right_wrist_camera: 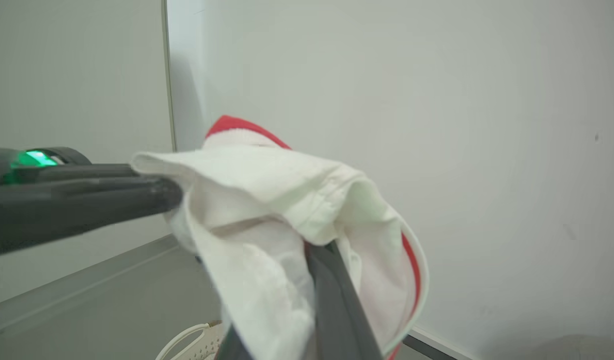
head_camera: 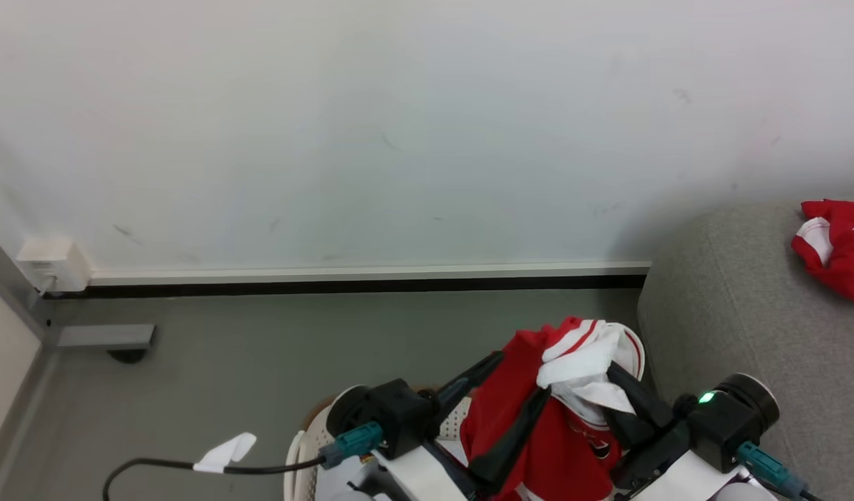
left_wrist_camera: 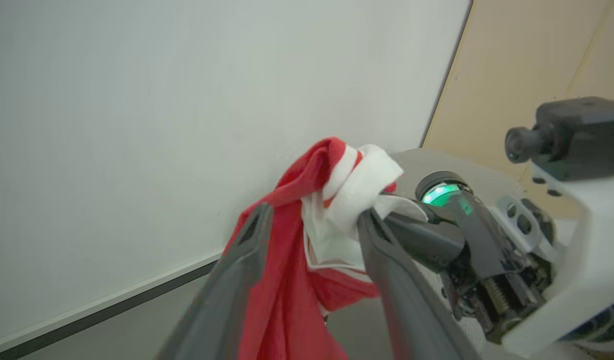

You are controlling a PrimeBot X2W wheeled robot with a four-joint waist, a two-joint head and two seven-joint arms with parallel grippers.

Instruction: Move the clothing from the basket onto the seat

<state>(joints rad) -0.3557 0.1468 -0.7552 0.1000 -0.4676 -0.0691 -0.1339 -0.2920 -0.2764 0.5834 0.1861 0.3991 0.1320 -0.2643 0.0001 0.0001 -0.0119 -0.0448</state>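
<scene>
So the right gripper (head_camera: 613,372) has its fingers pinched shut on the white bit of a red and white garment (head_camera: 510,417), holding it bunched up above the basket (head_camera: 319,435). The rest of the cloth hangs straight down from that pinch, mostly red, with a few thin red stripes on the white up top.

The left gripper (head_camera: 523,377) is right next to it with its fingers spread wide. In the left wrist view the cloth hangs in the gap between them, and I honestly can't tell if either finger is touching it, but they're definitely not clamping anything.

The basket is low down in the head view, mostly hidden behind the arms and the cloth. You just get a bit of its pale perforated wall and rim. It sits on the grey floor (head_camera: 295,341), near the white wall (head_camera: 399,139).

The sofa (head_camera: 733,327) is off to the robot's right, just beside the hanging cloth. There's another garment (head_camera: 841,247) lying crumpled on it, far over at the edge of the head view, well apart from the one in the fingers.
</scene>
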